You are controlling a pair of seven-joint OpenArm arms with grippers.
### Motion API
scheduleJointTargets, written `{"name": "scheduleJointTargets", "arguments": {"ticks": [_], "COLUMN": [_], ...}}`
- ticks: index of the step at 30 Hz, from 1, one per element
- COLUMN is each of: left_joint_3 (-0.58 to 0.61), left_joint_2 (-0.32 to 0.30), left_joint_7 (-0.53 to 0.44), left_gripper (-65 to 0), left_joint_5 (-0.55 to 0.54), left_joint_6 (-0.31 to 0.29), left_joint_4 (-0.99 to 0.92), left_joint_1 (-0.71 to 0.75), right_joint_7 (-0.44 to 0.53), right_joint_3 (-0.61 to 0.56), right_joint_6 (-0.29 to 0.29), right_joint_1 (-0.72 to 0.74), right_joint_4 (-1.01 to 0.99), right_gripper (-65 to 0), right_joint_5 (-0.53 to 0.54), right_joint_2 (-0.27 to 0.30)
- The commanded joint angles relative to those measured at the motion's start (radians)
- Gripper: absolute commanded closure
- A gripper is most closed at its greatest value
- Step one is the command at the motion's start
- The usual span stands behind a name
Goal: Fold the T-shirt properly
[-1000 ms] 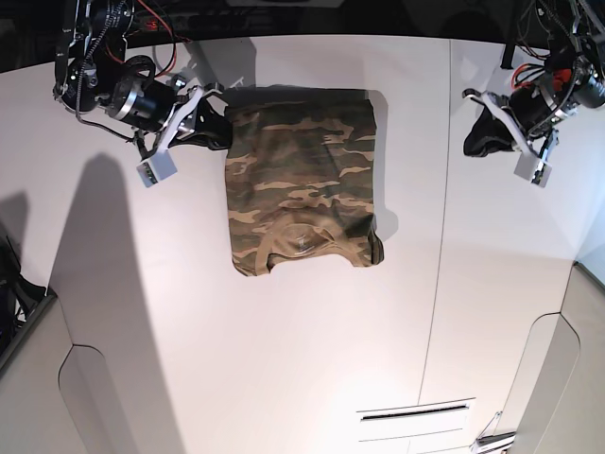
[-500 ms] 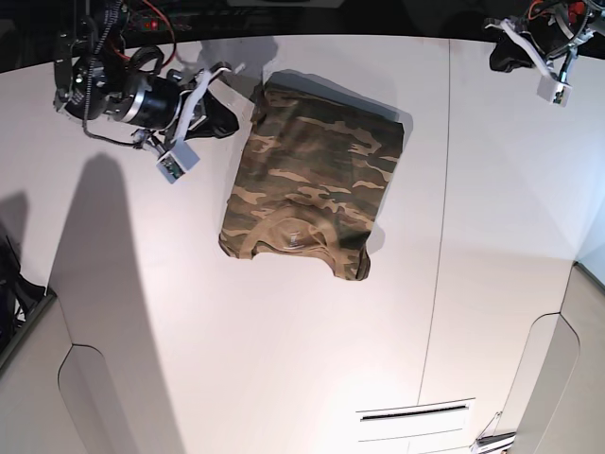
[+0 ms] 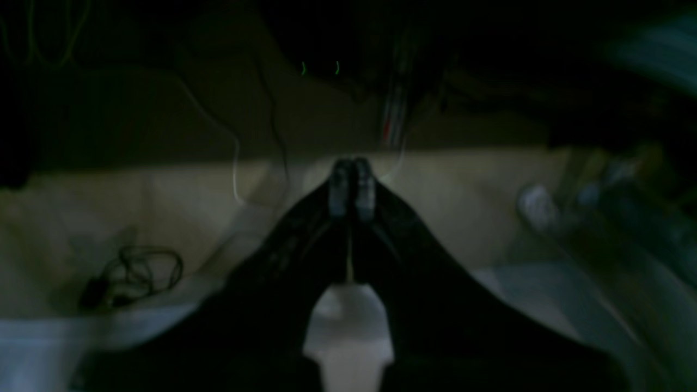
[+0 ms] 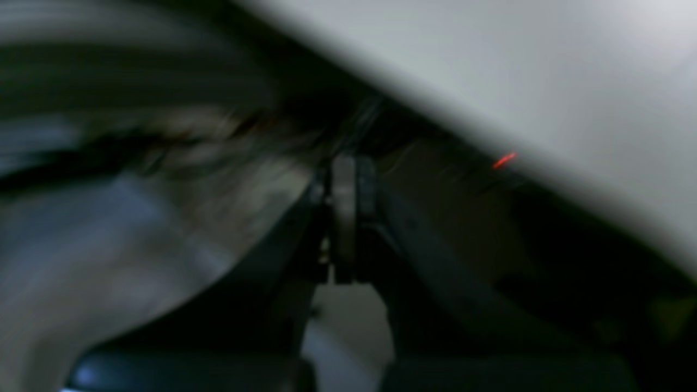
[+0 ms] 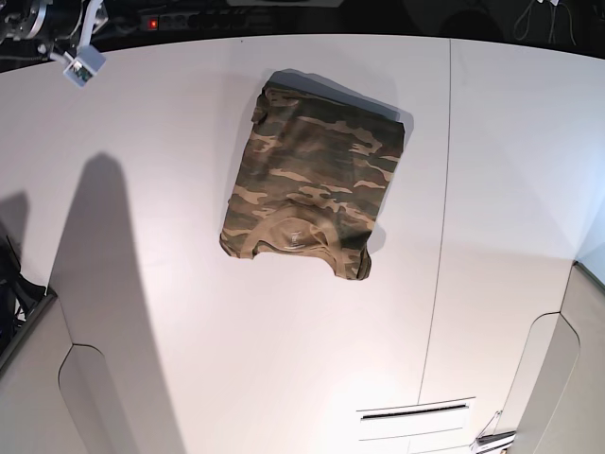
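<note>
Comparing the base view with the two earlier ones, both arms have pulled back from the cloth. A second ago the right arm sat at the shirt's far left corner and the left arm hovered over the table to the right; half a second ago the shirt had already been swung askew and the left arm was leaving at the far right. Now only a sliver of the right arm (image 5: 57,28) shows at the far left corner, and the left arm is out of that view altogether. The T-shirt (image 5: 312,189) lies where it lay half a second ago, untouched.

In the left wrist view, dim and blurred, the left arm's fingers (image 3: 351,185) stand closed tip against tip with nothing between them, pointing past the table's edge toward dark clutter and cables. In the right wrist view, also smeared by motion, the right arm's fingers (image 4: 346,218) are pressed together and empty as well.

Judging from this, the folding looks finished and the arms are retreating toward rest; nothing further seems to be in hand.

The shirt sits on the white table (image 5: 236,359) in the far half, a little left of the seam that runs near to far. It is a compact, roughly rectangular bundle in olive, brown, tan and dark patches, turned slightly off square so its far right corner sticks out and its near edge slants. The collar curve shows near the near edge. The layers lie fairly flat, though the near right corner looks a little bunched.
</note>
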Motion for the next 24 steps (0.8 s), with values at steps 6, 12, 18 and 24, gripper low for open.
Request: {"name": "scheduleJointTargets", "arguments": {"ticks": [6, 12, 18, 24], "left_joint_3": [0.292, 0.643, 0.869, 0.913], "left_joint_2": [-0.101, -0.133, -0.096, -0.023], "left_joint_7": [-0.110, -0.091, -0.084, -0.086], "left_gripper": [-0.9, -0.9, -0.9, -0.9], "left_joint_5": [0.235, 0.491, 0.518, 0.517], "left_joint_6": [0.195, 0.422, 0.453, 0.454], "left_joint_4": [-0.175, -0.516, -0.887, -1.011], "left_joint_1": [0.012, -0.194, -0.442, -0.555], "right_joint_7": [-0.003, 0.083, 0.083, 0.075], "right_joint_3": [-0.092, -0.275, -0.481, -0.520], "right_joint_6": [-0.013, -0.148, -0.248, -0.239], "right_joint_1": [-0.174, -0.138, 0.074, 0.232], "right_joint_4": [-0.086, -0.368, -0.756, -1.024], "right_gripper": [0.0, 0.0, 0.0, 0.0], "right_joint_5": [-0.122, -0.368, -0.487, -0.498], "right_joint_2": [0.008, 0.008, -0.003, -0.054]}}
